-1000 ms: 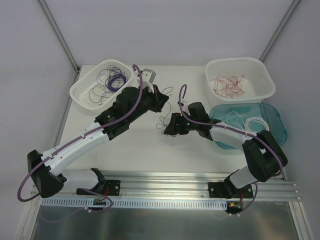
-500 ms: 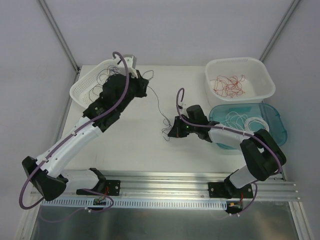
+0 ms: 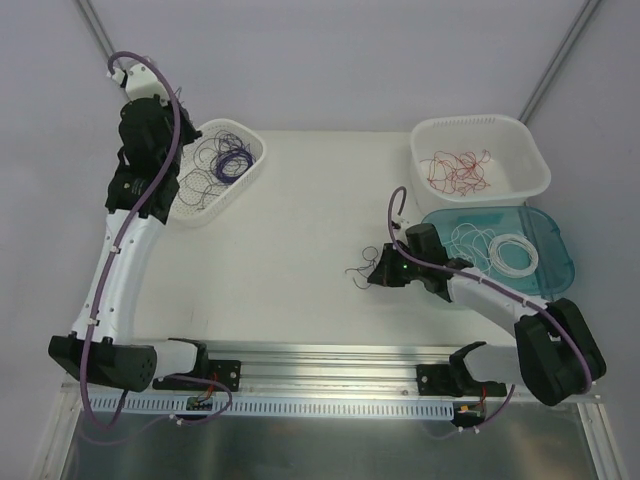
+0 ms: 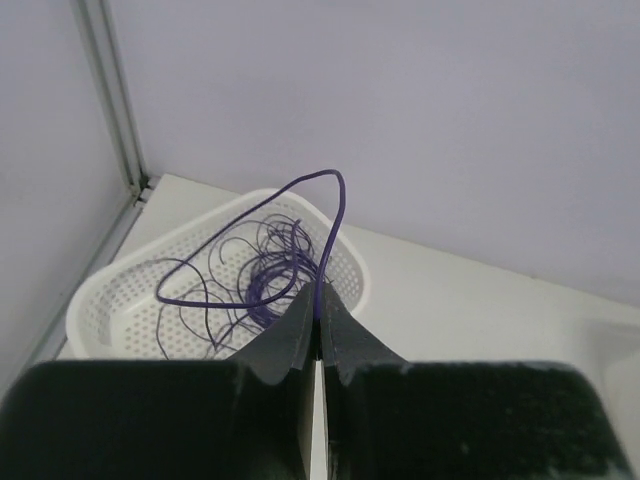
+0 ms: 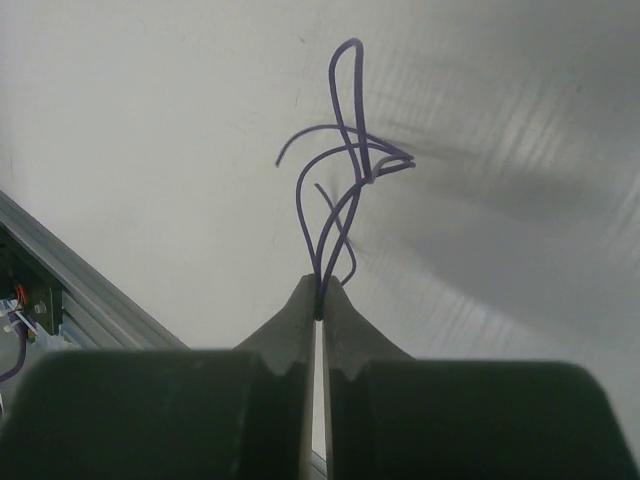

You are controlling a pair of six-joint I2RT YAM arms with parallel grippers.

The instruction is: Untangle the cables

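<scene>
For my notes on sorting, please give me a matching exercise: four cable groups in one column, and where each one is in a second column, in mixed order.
1. red cables
2. white cables
3. purple cable in the left hand
4. purple cable in the right hand

A. low over the table
B. in the blue tray
C. in the white tub
D. held up by the white basket

Pairs: 1-C, 2-B, 3-D, 4-A

Bright, even light, soft shadows (mild glare)
</scene>
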